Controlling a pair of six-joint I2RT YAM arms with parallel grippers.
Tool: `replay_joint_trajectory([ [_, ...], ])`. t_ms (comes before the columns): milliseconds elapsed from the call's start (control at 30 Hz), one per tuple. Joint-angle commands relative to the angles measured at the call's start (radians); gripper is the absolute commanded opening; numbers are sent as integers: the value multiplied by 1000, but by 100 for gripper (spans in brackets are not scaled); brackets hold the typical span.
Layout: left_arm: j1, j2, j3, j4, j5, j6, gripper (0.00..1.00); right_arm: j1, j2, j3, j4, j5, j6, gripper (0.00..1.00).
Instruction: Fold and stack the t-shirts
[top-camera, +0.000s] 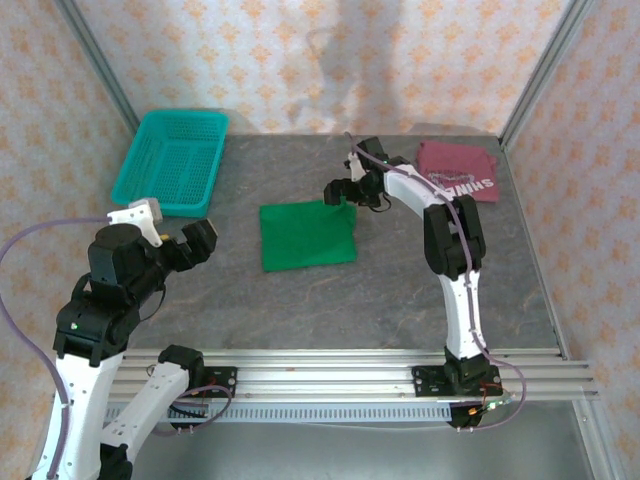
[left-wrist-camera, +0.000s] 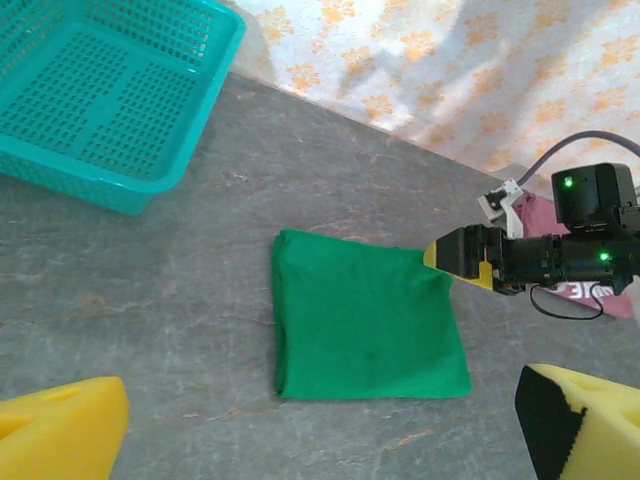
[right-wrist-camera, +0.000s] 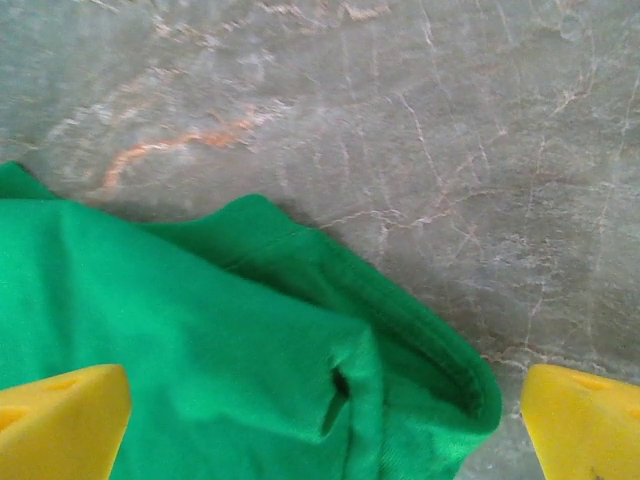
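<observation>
The green t-shirt (top-camera: 307, 235) lies folded into a flat square in the middle of the table, also seen in the left wrist view (left-wrist-camera: 365, 320). Its far right corner (right-wrist-camera: 250, 370) bulges up with layered hems. My right gripper (top-camera: 336, 191) hangs open over that corner, its yellow pads (right-wrist-camera: 60, 420) spread to either side of the cloth. The maroon t-shirt (top-camera: 460, 172) with white lettering lies folded at the back right, partly behind the right arm (left-wrist-camera: 580, 292). My left gripper (top-camera: 185, 238) is raised at the left, open and empty, pads (left-wrist-camera: 60, 430) wide apart.
A teal mesh basket (top-camera: 170, 160) stands empty at the back left (left-wrist-camera: 100, 90). Patterned walls close in the table at the back and sides. The aluminium rail (top-camera: 330, 375) carrying both arm bases runs along the near edge.
</observation>
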Motion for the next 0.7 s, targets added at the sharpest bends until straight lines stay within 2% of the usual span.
replay_joint_trajectory([
  [0,0,-3,36,-46,-61,32,100,7,47,53,-86,43,-36,100],
  [200,1,-2,27,-40,-84,38,100,34,111,102,-105,25,-36,99],
  [433,0,2,20,-38,-110,51,100,66,195,205,-177,5,-35,92],
  [567,1,7,18,-40,-136,49,100,79,261,305,-267,46,-34,72],
  [667,1,12,22,-43,-146,50,100,88,290,354,-304,74,-27,48],
])
